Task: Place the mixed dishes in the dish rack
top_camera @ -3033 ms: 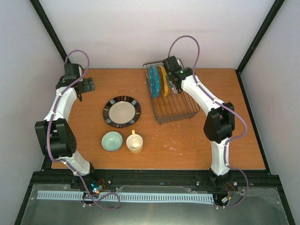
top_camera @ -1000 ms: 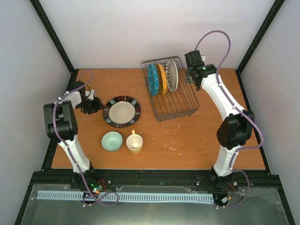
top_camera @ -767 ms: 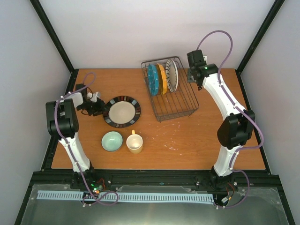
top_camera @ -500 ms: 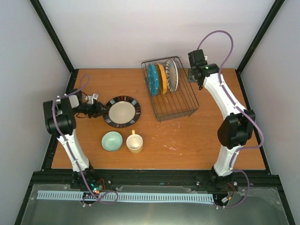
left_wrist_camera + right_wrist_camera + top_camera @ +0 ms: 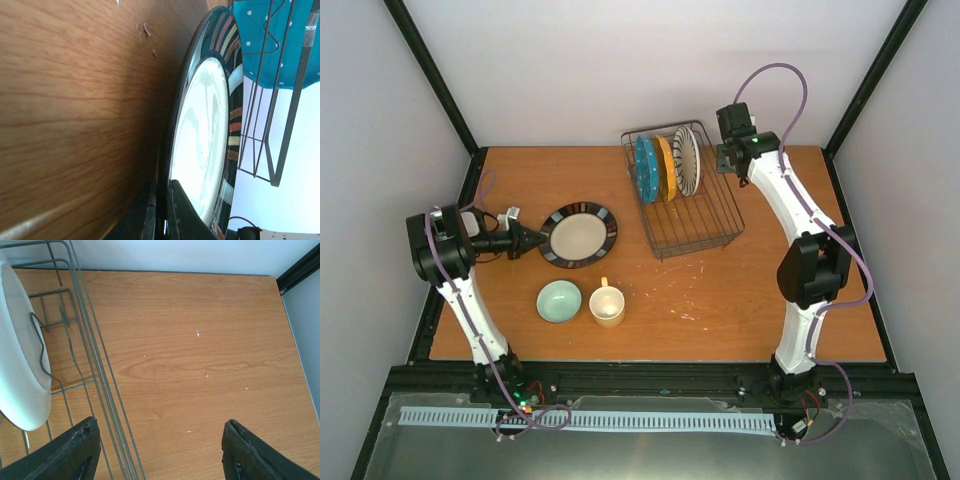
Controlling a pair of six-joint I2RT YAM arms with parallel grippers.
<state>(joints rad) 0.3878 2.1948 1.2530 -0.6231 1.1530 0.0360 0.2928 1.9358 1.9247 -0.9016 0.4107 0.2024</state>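
Observation:
The cream plate with a dark rim (image 5: 580, 235) lies flat on the table, left of the dish rack (image 5: 705, 225). My left gripper (image 5: 532, 239) is shut on the plate's left rim; in the left wrist view its jaws (image 5: 162, 187) pinch the rim of the plate (image 5: 205, 140) from above and below. In the rack stand the teal dotted plate (image 5: 648, 170), the yellow-orange plate (image 5: 666, 168) and the white striped plate (image 5: 687, 160). My right gripper (image 5: 728, 160) hangs open just right of the rack, holding nothing. The mint bowl (image 5: 559, 301) and the cream mug (image 5: 607, 306) sit near the front.
In the right wrist view the rack's wire side (image 5: 95, 380) and the white plate (image 5: 20, 365) lie left of the open gripper (image 5: 160, 440), bare wood beneath. The rack's front half holds no dishes. Black frame posts stand at the table's back corners.
My left gripper slid right to the cream plate's rim and closed on it. The right arm stayed beside the rack, and its gripper opened.

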